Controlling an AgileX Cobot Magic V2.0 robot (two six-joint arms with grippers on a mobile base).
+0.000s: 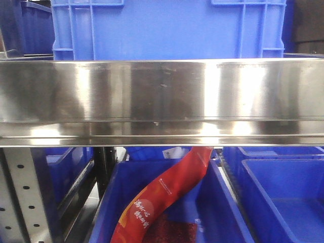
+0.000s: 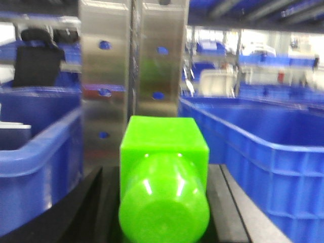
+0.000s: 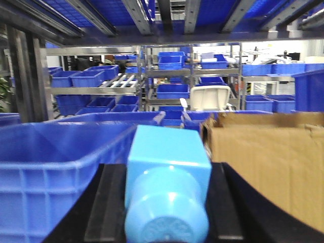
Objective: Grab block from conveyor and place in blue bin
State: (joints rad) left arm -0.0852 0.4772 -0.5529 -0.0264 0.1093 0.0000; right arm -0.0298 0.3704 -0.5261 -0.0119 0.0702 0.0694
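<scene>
In the left wrist view my left gripper [image 2: 163, 171] is shut on a bright green block [image 2: 163, 144], a cube with a rounded end towards the camera, held between black fingers [image 2: 104, 202]. In the right wrist view my right gripper [image 3: 167, 169] is shut on a light blue block [image 3: 167, 147] of the same shape. A blue bin [image 2: 263, 144] lies right of the green block and another blue bin [image 2: 35, 152] to its left. A blue bin [image 3: 55, 152] lies left of the light blue block. The conveyor is out of view. Neither gripper shows in the front view.
A steel shelf rail [image 1: 162, 96] fills the front view, with a blue crate [image 1: 167, 30] above. Below it a blue bin [image 1: 228, 212] holds a red packet [image 1: 162, 197]; another bin [image 1: 283, 192] lies to the right. A steel upright [image 2: 134, 66] stands ahead of the left gripper. A cardboard box [image 3: 268, 157] is right of the right gripper.
</scene>
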